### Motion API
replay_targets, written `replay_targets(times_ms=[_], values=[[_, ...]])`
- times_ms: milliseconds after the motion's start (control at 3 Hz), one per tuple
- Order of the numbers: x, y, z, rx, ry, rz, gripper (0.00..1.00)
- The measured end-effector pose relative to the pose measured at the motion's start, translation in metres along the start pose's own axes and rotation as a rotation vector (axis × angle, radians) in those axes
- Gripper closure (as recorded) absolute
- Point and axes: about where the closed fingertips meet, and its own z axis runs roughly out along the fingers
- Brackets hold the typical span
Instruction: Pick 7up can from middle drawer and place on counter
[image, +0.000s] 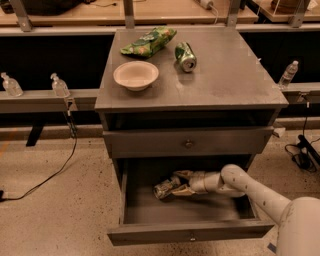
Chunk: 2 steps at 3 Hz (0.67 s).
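Observation:
The 7up can (166, 188), pale silver with green print, lies on its side in the open middle drawer (190, 232), left of centre on the drawer floor. My gripper (181, 183) reaches in from the right, low over the drawer floor. Its fingers (183, 175) are spread, one above and one below the can's right end, with a small gap still showing at the upper finger. The can rests on the drawer floor. The counter (230, 75) is the grey top of the cabinet above.
On the counter lie a darker green can (185, 56), a white bowl (135, 75) and a green chip bag (148, 41). A closed, taller-fronted drawer (188, 143) sits right above my arm. Plastic bottles (59, 85) stand on side rails. Cables lie on the floor.

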Motion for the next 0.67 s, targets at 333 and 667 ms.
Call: replay_targets(times_ms=[333,667], values=[[-0.004,0.003,0.002,-0.019,-0.033,-0.039,0.55],[-0.014,0.006,-0.006,-0.028,-0.134,-0.05,0.73]])
